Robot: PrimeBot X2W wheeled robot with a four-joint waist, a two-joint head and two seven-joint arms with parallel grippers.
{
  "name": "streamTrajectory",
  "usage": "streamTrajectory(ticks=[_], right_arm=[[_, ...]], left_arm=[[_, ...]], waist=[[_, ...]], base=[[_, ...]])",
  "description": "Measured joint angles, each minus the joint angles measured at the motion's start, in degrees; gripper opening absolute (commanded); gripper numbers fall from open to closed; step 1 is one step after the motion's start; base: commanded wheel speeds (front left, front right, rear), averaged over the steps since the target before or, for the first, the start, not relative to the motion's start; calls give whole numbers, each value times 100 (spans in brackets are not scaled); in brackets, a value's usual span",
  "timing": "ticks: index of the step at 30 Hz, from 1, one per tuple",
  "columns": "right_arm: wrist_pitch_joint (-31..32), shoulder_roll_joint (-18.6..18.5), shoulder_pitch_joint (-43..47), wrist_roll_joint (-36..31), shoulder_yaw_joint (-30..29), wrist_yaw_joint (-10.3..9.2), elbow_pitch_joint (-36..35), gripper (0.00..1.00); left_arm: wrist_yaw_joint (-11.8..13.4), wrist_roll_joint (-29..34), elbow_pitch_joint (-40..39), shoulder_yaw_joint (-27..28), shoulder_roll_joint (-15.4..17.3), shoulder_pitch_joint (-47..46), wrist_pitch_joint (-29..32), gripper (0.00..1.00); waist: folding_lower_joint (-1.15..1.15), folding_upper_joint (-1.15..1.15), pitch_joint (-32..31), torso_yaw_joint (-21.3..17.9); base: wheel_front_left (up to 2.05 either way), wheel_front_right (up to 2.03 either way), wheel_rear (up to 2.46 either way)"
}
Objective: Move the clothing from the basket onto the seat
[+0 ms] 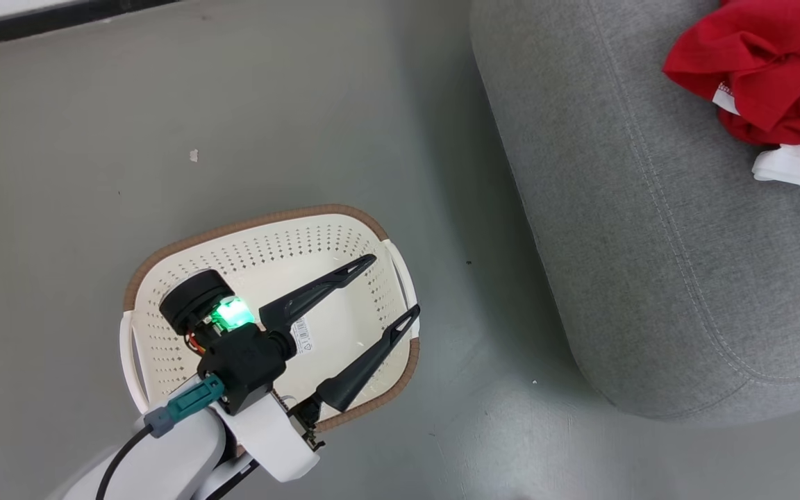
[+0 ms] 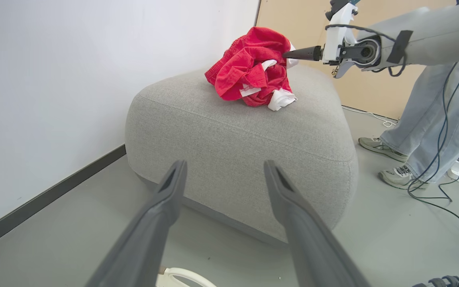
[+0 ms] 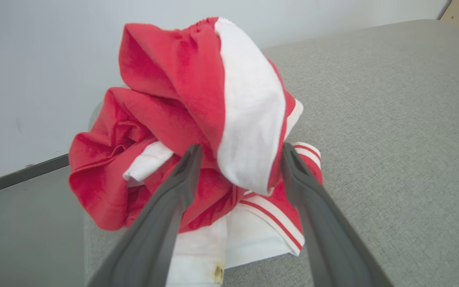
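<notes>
From the head view, the left gripper hangs over the basket with its fingers spread wide and nothing between them. The clothing lies heaped on the seat, at the frame's far right. We judge that a careless drop of this arm could strike the rim and tip the basket.

In the left wrist view, the right gripper pokes into the top of the pile. A person's legs stand just beyond the seat, with cables on the floor beside them. A wide swing of that arm could catch either.

In the right wrist view, the right gripper's fingers stand wide apart, gripping nothing, yet a red-and-white fold droops between them. Here lies our main worry. If the arm pulls back, the fold could snag on a finger. The pile is tall and loose, and it sits near the seat's rounded edge with floor below. A snag might drag the clothing off.
</notes>
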Motion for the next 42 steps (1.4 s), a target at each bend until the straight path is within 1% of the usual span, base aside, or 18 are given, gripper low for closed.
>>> streamTrajectory(ticks=[3,6,8,9,11,19,24,29,34,42], right_arm=[[-1,-42,32,7,-35,0,-66,100],[-2,-160,127,65,-33,0,-134,100],[-2,-276,150,126,-16,0,-141,100],[-4,-410,150,224,-13,0,-162,100],[-5,-514,151,288,-13,0,-192,100],[-7,-699,252,319,94,0,-725,100],[-9,-677,373,180,165,0,-1120,100],[-25,-530,489,-35,220,0,-1551,100],[-48,-492,600,-123,389,0,-1842,100],[-48,-432,727,-155,564,0,-2202,100]], left_arm=[[0,-1,33,8,-5,3,-8,100],[0,-11,59,7,-20,7,-45,100],[0,-12,80,3,-26,8,-51,100],[0,-41,99,-2,-45,9,-51,100],[0,-53,136,-3,-63,10,-52,100],[0,-101,233,21,-212,33,-93,100],[2,-126,318,105,-237,153,-93,100],[35,-146,421,263,-280,213,-96,100],[163,-152,514,396,-380,296,-101,100],[342,-218,633,681,-415,506,-103,100]], waist=[[0,0,-71,-15],[0,0,-147,-31],[0,0,-200,-41],[0,0,-253,-50],[0,0,-309,-59],[0,0,-567,-81],[0,0,-750,-70],[0,0,-956,-44],[0,0,-1157,12],[0,0,-1425,195]], base=[[0,0,0],[0,0,0],[0,0,0],[0,0,0],[0,0,0],[0,0,0],[0,0,0],[0,0,0],[0,0,0],[0,0,0]])
